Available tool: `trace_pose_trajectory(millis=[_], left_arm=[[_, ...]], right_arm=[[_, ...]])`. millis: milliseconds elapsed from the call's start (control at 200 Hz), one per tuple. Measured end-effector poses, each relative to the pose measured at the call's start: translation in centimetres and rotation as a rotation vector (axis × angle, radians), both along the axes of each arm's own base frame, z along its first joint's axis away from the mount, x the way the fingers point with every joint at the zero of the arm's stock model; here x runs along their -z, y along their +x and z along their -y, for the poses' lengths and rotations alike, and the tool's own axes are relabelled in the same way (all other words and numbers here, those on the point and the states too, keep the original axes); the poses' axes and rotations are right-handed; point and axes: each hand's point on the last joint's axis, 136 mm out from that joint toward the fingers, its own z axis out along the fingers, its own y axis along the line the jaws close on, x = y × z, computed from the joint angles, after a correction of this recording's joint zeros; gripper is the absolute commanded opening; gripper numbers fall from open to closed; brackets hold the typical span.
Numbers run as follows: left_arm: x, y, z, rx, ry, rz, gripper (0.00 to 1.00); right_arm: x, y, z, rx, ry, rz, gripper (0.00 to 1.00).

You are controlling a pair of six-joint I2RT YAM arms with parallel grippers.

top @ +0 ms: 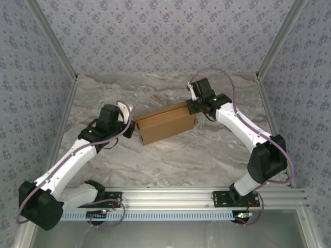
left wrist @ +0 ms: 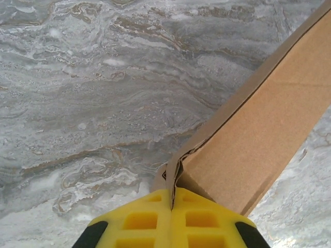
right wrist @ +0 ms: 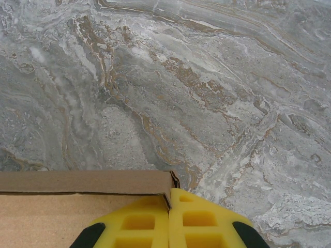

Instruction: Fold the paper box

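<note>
Rests on the table (top: 217, 155) near its middle as a plain brown cardboard box (top: 165, 125), shallow, rectangular, folded up, right end angled farther back.

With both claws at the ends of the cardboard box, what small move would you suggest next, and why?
Probably nudge the left claw toward the paper box while the right claw braces. Both claws are shut on cardboard edges at opposite ends, and the layers at the left claw's corner look slightly parted, so a gentle push might seat them.
</note>
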Motion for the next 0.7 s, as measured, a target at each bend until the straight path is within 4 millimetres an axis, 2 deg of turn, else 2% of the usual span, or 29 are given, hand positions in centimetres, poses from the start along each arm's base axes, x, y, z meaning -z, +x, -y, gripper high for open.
trace_pose_trajectory(millis=[700], left_arm=[[-0.2, 1.0, 0.2, -0.322, -0.237, -0.172, 0.0]], right_arm=[[0.0, -0.2, -0.3, 0.011, 0.005, -0.001, 0.08]])
